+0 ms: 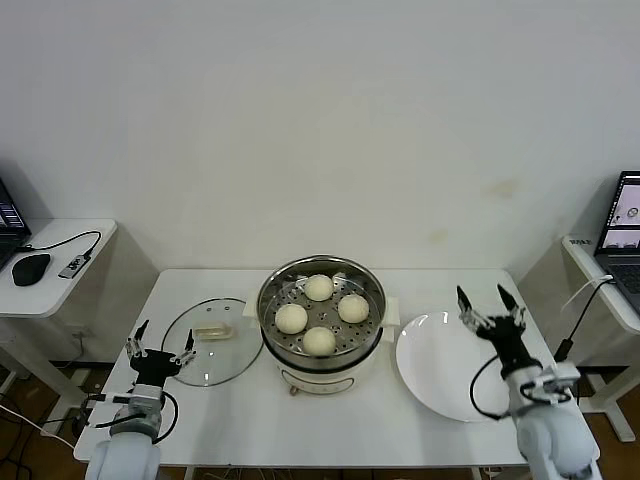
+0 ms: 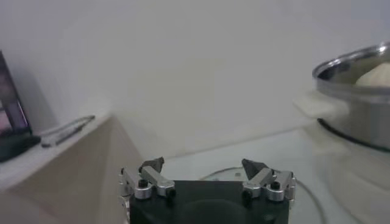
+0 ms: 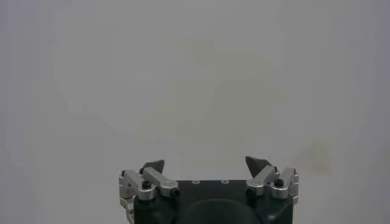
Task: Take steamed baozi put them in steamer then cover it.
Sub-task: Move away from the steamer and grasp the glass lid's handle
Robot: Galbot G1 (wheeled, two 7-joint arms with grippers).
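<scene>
left tool (image 1: 160,340) wide open, empty, beside cover (image 1: 205,342) on worktop (image 1: 350,420); right tool (image 1: 490,300) same, over plate (image 1: 440,372). 4 baozi (image 1: 319,287) in steamer (image 1: 320,345), uncovered.

- The head view looks forward and down from above onto the white worktop (image 1: 350,420), taking in the steamer (image 1: 321,315) at the centre, the cover (image 1: 207,341) and white plate (image 1: 445,365) to either side, and both arms at the near edge.
- The left wrist view sits low, just behind the left gripper (image 2: 203,167), facing level across the worktop toward the back wall (image 2: 201,67); the steamer (image 2: 359,97) fills its edge close by.
- The right wrist view sits just behind the right gripper (image 3: 207,165) and faces only bare wall (image 3: 195,73).
- Head and left wrist views share the steamer, the cover and the side desk (image 1: 55,265).
</scene>
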